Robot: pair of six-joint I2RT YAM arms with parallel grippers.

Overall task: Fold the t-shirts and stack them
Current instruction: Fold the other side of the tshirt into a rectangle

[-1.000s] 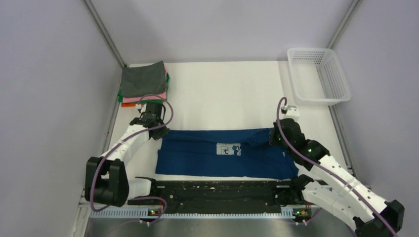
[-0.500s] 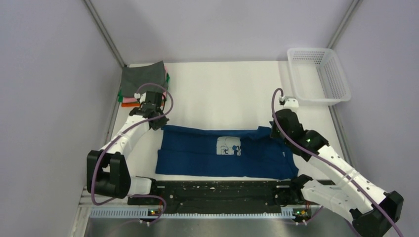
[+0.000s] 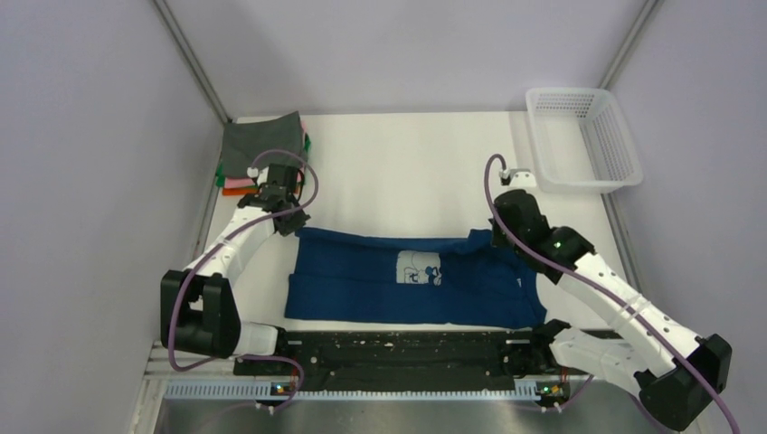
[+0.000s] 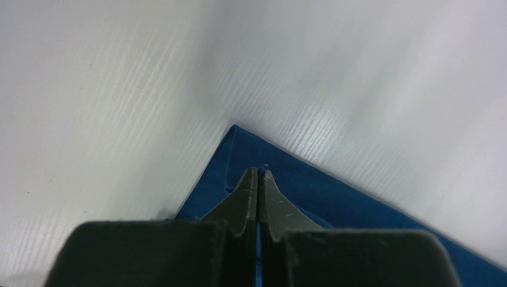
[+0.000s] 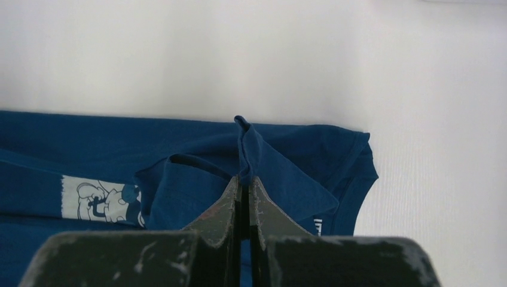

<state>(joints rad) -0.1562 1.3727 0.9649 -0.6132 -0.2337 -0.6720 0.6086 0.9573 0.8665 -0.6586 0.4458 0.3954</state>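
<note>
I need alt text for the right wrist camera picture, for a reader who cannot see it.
The right gripper, its fingers closed, pinches a raised fold of the navy blue t-shirt, which lies on a white table. A white chest print shows at the left.

Folded stack: the grey cloth tee (image 3: 262,145) covers the pink tee (image 3: 237,183), green tee (image 3: 307,143) and orange tee (image 3: 233,192); only thin edges show.
Chest mark: the small white print (image 3: 418,269) is too small to read from above, and its right end sits behind a cloth fold in the right wrist view.
Wrist views: the large navy blue cloth t-shirt (image 3: 362,280) is cut off at both lower edges.
Left wrist view: the white tabletop (image 4: 359,78) is blurred.
</note>
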